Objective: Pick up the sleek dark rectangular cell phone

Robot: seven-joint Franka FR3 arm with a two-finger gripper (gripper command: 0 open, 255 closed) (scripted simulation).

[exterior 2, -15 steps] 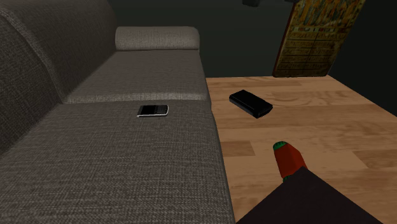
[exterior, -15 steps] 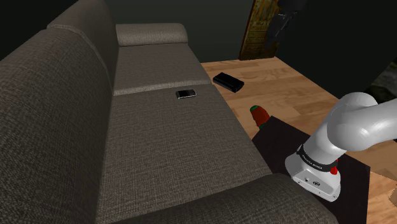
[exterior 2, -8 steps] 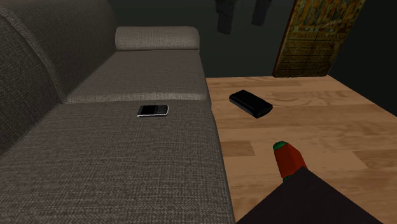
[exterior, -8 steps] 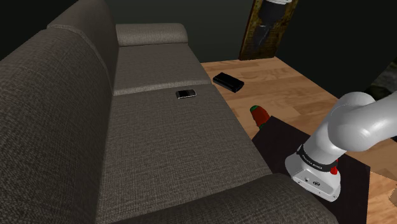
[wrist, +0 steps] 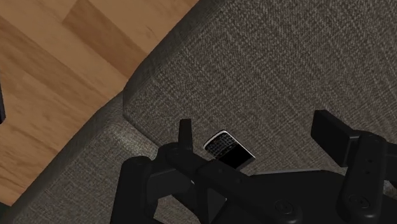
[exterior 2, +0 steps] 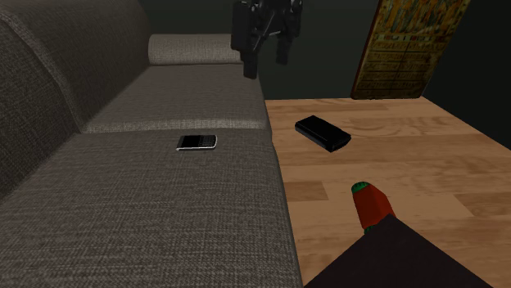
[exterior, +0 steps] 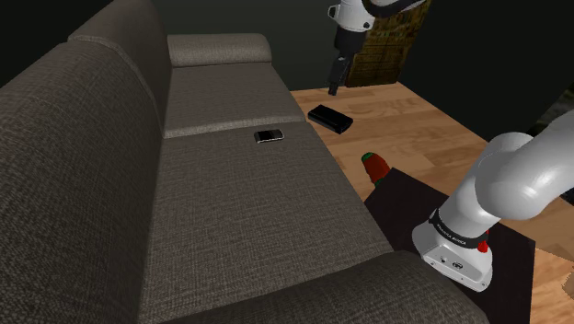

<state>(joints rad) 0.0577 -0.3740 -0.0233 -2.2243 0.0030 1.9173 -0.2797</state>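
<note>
Well below the spread hand [exterior 2: 266, 64], the cell phone [exterior 2: 196, 141] lies on the sofa [exterior 2: 164, 213].

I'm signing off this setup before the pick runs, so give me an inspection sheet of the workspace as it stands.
Surface: grey fabric sofa, seat cushions flat; wooden floor beside it.
Job's things: dark cell phone with a light rim, lying flat on the seat near the cushion seam.
Clutter: black box and a red, green-tipped object on the floor.
Tool: tool open, in the air above the sofa, holding nothing.
Cables: nothing seen.
Surroundings: dark wall; patterned panel at the wall; black stand.
</note>
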